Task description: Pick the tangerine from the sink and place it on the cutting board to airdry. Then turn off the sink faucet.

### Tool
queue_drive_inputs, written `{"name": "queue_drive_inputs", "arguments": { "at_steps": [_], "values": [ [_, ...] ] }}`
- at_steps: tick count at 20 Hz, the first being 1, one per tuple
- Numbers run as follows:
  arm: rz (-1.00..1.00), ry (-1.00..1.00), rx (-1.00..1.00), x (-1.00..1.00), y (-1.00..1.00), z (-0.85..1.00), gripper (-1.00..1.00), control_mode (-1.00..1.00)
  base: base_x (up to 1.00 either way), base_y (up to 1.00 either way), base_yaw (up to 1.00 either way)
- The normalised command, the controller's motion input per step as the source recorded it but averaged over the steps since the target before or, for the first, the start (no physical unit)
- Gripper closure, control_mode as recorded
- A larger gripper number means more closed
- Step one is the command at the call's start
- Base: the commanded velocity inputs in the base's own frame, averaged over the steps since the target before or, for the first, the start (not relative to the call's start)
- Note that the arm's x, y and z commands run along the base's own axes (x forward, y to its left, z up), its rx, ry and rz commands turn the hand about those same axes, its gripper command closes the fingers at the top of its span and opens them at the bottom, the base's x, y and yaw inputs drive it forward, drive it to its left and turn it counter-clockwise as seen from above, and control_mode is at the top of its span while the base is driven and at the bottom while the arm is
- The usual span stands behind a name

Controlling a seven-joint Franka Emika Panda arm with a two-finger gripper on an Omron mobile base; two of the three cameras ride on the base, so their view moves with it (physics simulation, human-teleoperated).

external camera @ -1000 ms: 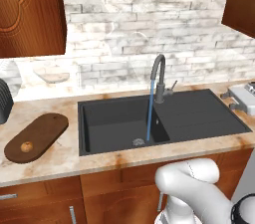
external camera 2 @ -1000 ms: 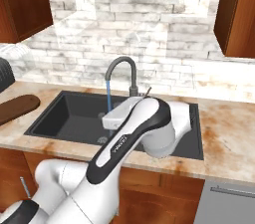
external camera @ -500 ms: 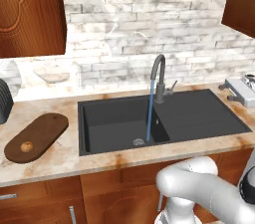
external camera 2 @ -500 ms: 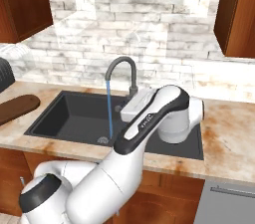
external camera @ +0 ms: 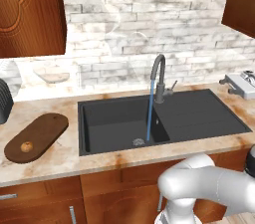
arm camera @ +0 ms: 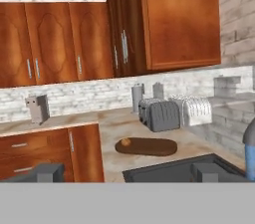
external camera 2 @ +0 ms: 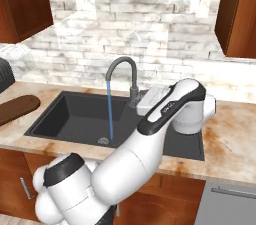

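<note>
The tangerine (external camera: pixel 26 146) lies on the near end of the dark brown cutting board (external camera: pixel 36 137), left of the sink (external camera: pixel 115 124). From the hand view the tangerine (arm camera: pixel 126 142) sits at the left end of the board (arm camera: pixel 147 147). Water runs in a blue stream from the sink faucet (external camera: pixel 158 75) down to the drain (external camera: pixel 138 142). Its small lever (external camera: pixel 172 87) sticks out to the right. My gripper (external camera: pixel 233 84) hovers open and empty above the sink's draining side. In the hand view my gripper (arm camera: pixel 127 172) faces left along the counter, its fingertips (arm camera: pixel 46 172) far apart.
A pale reflection of the board shows in the back wall above the board. A grey toaster (arm camera: pixel 162 115) stands behind the board. Wooden wall cabinets (external camera: pixel 31 11) hang over the left and right ends of the counter. My arm (external camera 2: pixel 167 114) crosses in front of the sink's right half.
My hand has swung right and slightly up, away from the faucet toward the counter's right end. The gripper has stayed open; tangerine, board and running water have not changed.
</note>
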Motion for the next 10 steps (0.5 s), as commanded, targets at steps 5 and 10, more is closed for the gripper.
{"name": "queue_drive_inputs", "arguments": {
  "at_steps": [5, 10],
  "values": [
    [-0.03, 0.00, 0.03, 0.26, 0.00, -0.25, -1.00, -1.00, 0.00, 0.00, 0.00],
    [-0.03, 0.00, 0.00, 0.26, 0.00, -0.20, -1.00, -1.00, 0.00, 0.00, 0.00]
  ]
}}
